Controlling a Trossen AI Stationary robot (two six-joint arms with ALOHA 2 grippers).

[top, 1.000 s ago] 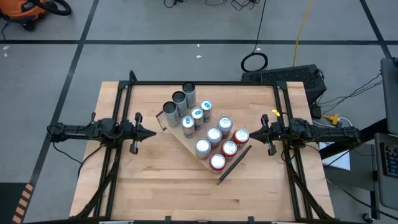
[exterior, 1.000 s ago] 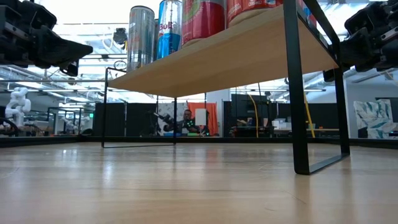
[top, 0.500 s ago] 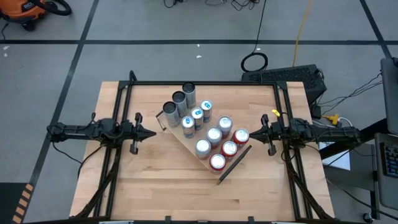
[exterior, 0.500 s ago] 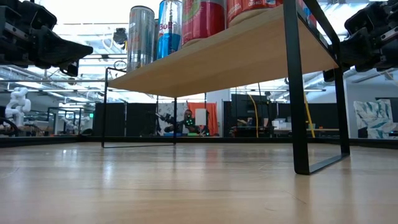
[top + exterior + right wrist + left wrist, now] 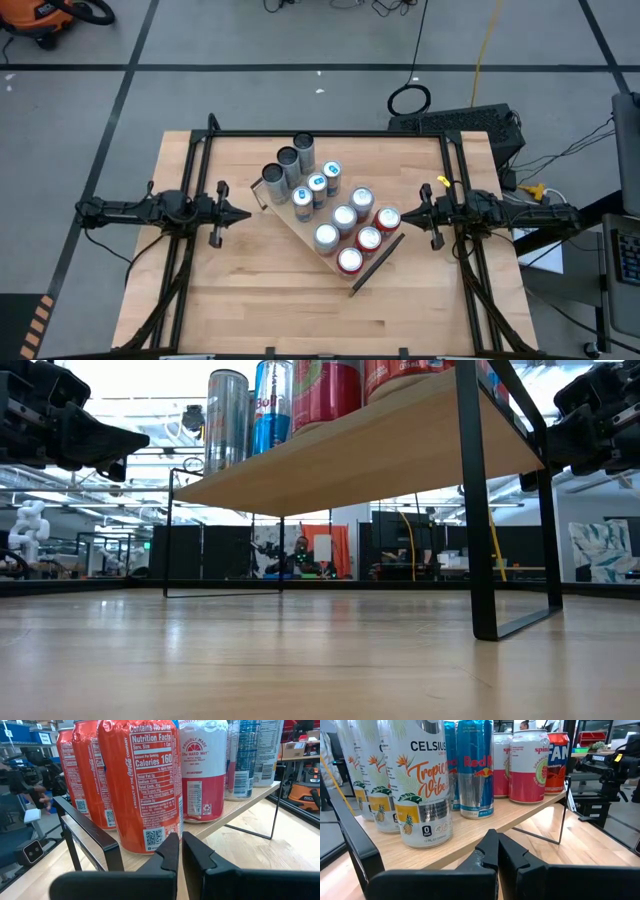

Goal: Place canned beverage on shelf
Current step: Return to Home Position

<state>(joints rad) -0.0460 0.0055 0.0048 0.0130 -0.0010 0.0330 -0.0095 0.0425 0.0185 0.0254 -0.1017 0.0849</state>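
Bare table (image 5: 250, 300) is lying open around the angled shelf (image 5: 378, 261) of cans (image 5: 345, 217), with the left gripper (image 5: 243, 214) and right gripper (image 5: 408, 213) hovering at opposite sides, each pointing inward with fingers pressed together.

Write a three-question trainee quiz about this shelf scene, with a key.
1. True or false: the left gripper holds a can.
2. How many cans stand on the shelf? A 9, B 12, C 15.
3. Fill in: the row of cans nearest the right gripper is mainly ___ in colour.
Key: 1 false; 2 B; 3 red.
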